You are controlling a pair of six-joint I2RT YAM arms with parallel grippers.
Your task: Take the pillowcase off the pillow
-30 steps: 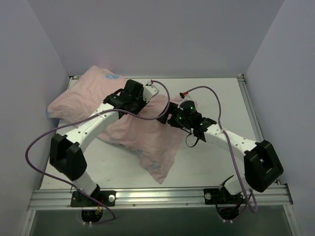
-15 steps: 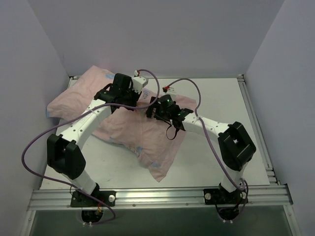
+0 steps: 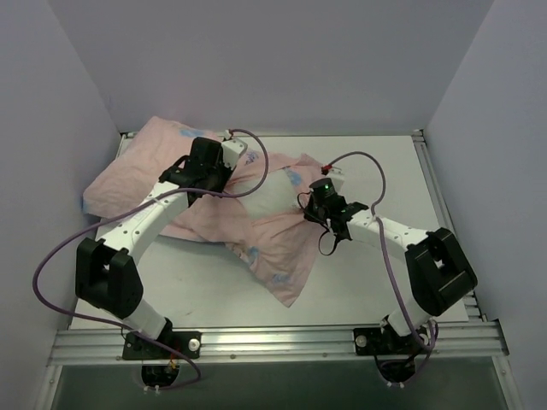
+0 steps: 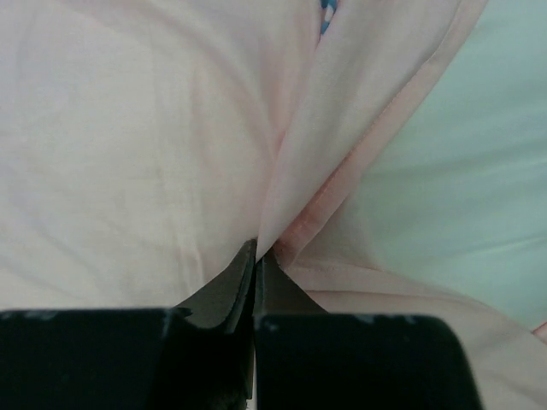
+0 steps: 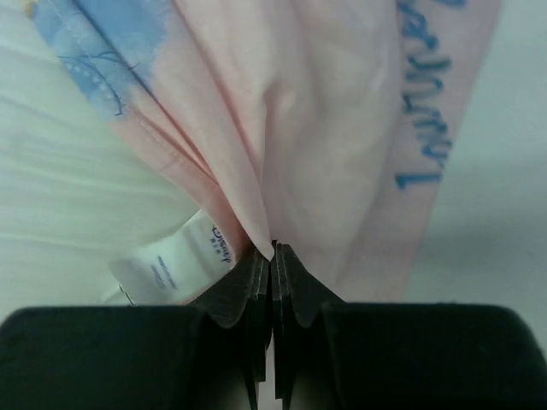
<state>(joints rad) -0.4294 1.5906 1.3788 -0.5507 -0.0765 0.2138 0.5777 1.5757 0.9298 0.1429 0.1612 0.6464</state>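
Diagonally, pillowcase (image 3: 256, 235) far-left to near-right

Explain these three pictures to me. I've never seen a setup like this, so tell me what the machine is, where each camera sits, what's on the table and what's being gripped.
The machine is two robot arms bolted at the near edge of a table. The wide picture comes from a fixed camera above and behind them. Each close-up comes from a camera on one wrist, looking past that arm's own black fingers. On the table lies a pink pillowcase with blue print. A white pillow shows at its opening, between the two arms. The left gripper is shut on a fold of the pillowcase. The right gripper is shut on the pillowcase too, beside a small white label.
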